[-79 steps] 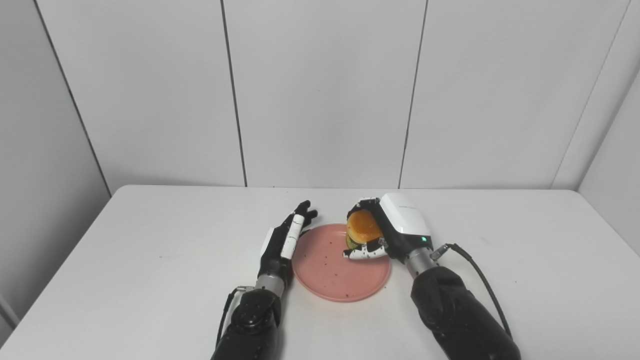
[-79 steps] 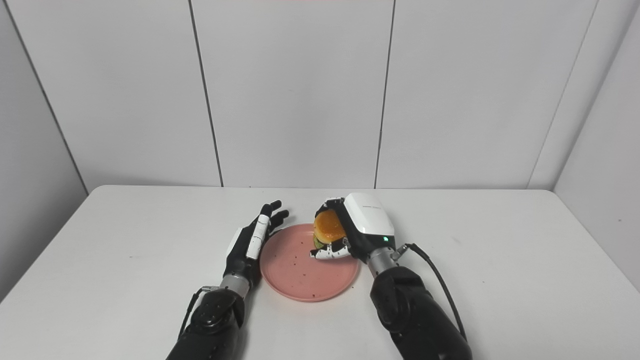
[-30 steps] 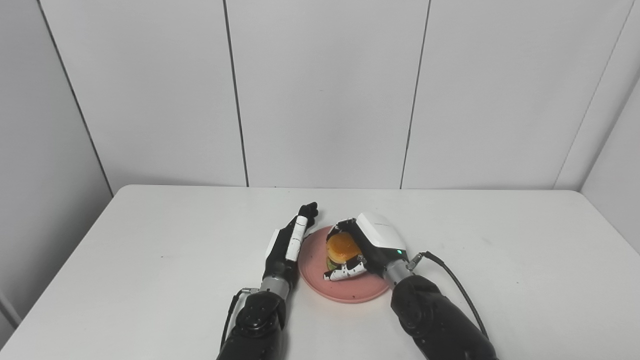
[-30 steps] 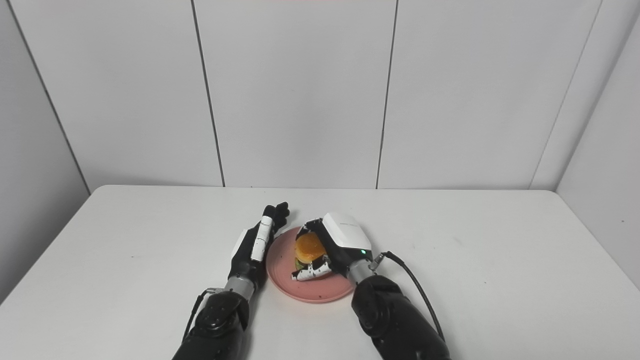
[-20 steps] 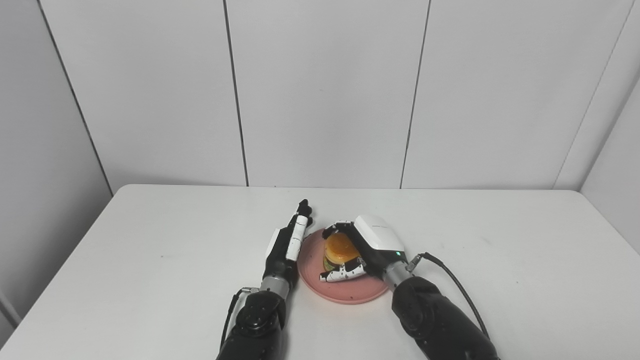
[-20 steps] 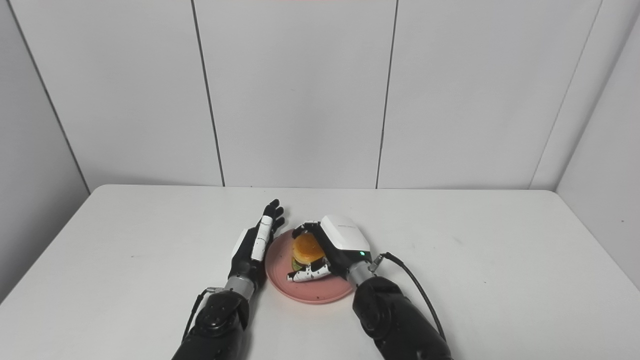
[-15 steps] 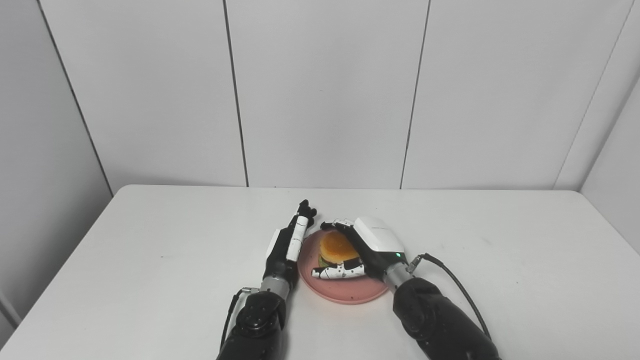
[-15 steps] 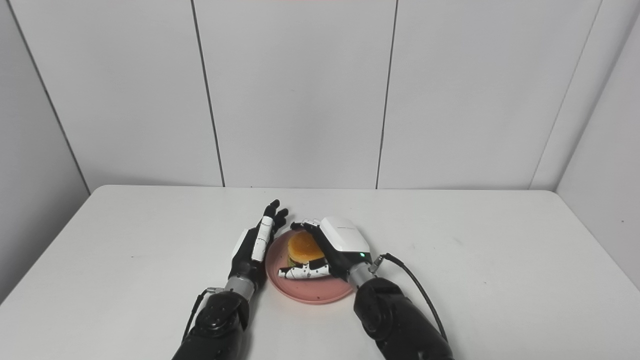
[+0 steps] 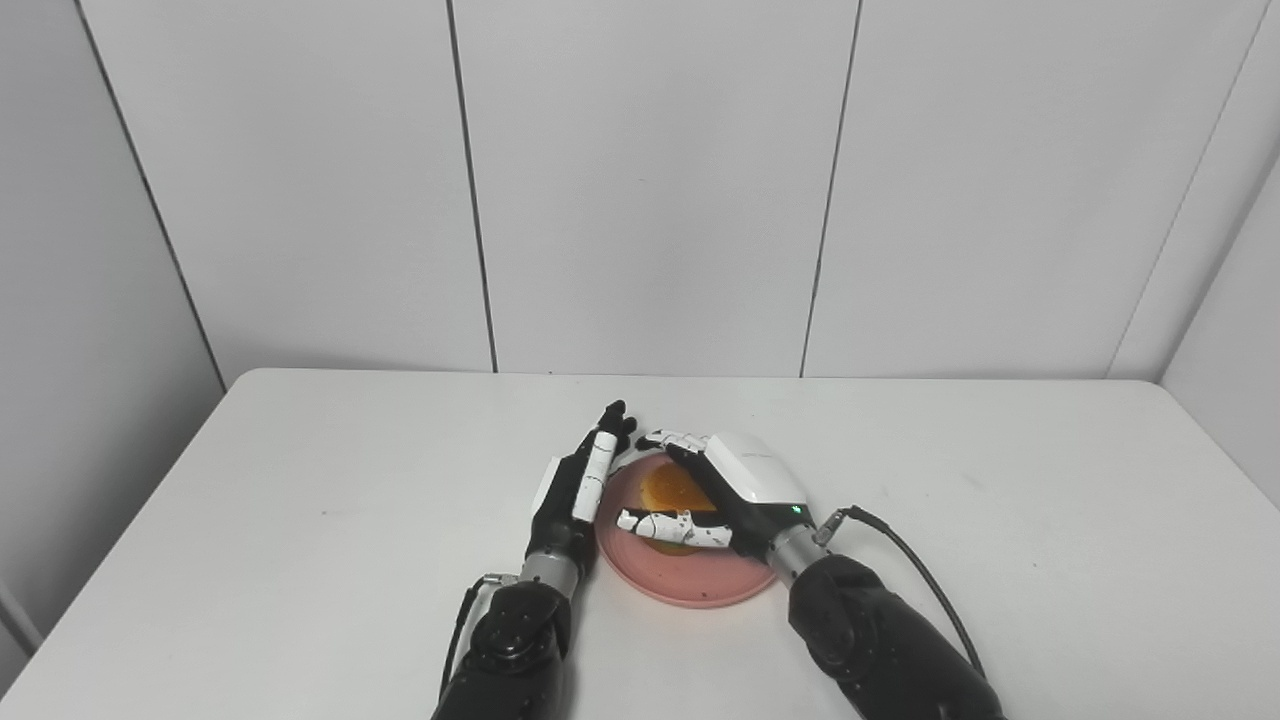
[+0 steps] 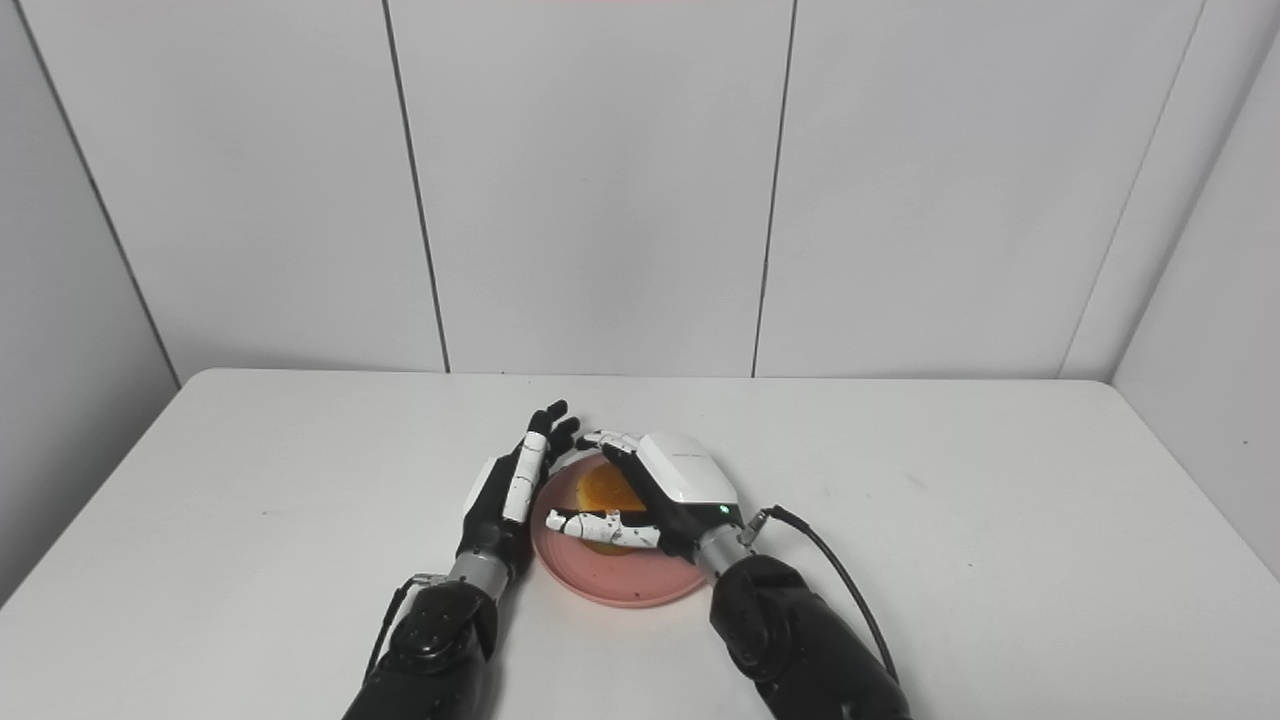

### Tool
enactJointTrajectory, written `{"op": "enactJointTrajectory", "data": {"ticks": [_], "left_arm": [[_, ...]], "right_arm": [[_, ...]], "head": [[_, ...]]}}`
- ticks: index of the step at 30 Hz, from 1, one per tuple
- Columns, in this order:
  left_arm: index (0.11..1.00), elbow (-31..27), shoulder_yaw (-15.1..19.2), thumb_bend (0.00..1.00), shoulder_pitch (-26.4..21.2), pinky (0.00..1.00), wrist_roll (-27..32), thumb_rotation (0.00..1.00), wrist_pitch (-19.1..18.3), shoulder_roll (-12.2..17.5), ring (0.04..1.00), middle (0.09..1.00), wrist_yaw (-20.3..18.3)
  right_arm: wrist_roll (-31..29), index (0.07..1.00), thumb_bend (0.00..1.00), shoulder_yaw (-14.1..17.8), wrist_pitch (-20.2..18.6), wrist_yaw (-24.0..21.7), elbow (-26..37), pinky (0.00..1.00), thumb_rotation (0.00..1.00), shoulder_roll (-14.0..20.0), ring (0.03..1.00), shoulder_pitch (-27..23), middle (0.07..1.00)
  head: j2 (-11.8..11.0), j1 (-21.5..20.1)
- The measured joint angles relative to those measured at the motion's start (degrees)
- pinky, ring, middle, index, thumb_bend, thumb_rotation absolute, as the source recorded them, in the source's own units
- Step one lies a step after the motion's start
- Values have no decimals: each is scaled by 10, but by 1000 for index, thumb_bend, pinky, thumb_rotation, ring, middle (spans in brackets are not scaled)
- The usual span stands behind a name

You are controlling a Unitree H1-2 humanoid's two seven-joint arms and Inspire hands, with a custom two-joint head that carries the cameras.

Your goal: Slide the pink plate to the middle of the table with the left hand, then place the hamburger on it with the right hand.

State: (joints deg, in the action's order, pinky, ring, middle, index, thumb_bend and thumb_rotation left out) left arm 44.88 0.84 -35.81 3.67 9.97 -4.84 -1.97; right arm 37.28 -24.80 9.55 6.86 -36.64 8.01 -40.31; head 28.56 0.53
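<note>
The plate (image 9: 690,578) lies on the worktop (image 9: 300,520) near its middle, toward the front edge. The hamburger (image 9: 672,495) sits on the plate, in its rear half. The left hand (image 9: 572,495) stands on edge just left of the plate, against its rim. The right hand (image 9: 725,490) is over the plate's right side, its fingers (image 9: 672,440) reaching behind the hamburger and its thumb (image 9: 668,527) before it. A cable (image 9: 920,580) runs right of the right arm.

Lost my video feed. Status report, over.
Left hand open beside pink plate. Right hand open around hamburger, now on plate. Nothing in the way.
</note>
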Motion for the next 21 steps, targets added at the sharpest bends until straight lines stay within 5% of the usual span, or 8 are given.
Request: {"op": "enactJointTrajectory", "data": {"ticks": [12, 21], "left_arm": [[853, -4, 3, 836, 1, 902, 1, 952, -5, 0, 920, 850, 0], [872, -3, 4, 844, 1, 961, 4, 970, -1, -1, 946, 905, 7]], "right_arm": [[-42, 811, 781, 76, 4, 31, 78, 710, 1000, 2, 828, 20, 850], [-228, 867, 778, 201, 79, 51, 36, 768, 1000, -46, 842, 35, 870]], "head": [[0, -5], [1, -6]]}}
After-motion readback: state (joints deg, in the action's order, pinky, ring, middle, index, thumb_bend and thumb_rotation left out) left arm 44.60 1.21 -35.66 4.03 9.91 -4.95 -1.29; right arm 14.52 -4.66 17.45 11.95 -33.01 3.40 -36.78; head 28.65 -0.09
